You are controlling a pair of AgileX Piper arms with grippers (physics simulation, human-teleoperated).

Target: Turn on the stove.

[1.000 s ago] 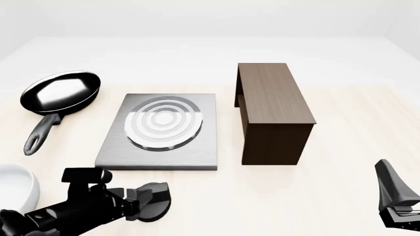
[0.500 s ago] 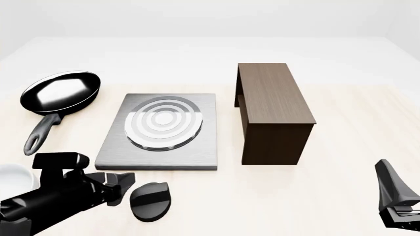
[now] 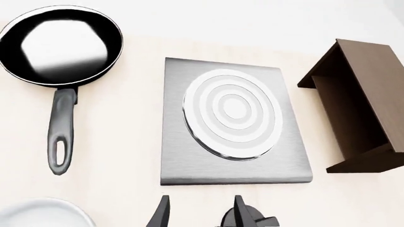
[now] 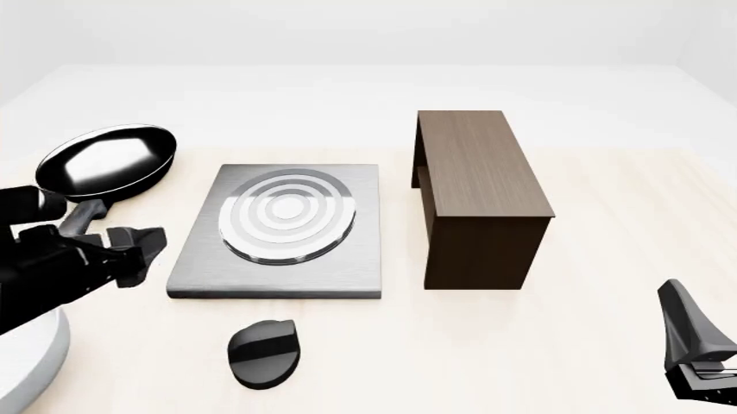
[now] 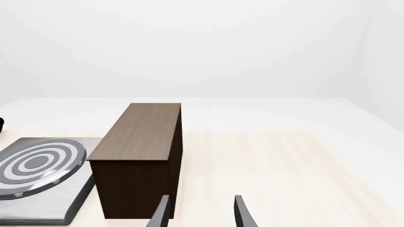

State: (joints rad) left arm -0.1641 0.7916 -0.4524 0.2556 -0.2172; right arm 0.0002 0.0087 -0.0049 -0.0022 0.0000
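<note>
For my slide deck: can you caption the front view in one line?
Left hand open and raised beside the stove, clear of the black knob; right hand idle near the cabinet.

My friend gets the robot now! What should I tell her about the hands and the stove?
Left hand: open, holding nothing, raised to the left of the stove, away from the knob.
Right hand: open, holding nothing, parked at the table's near right, facing the cabinet.
Knob: on the table just in front of the stove, nothing touching it.
Done: cannot tell if the knob was turned; the burner shows no glow.
Left: check the knob, turn it if needed.
</note>
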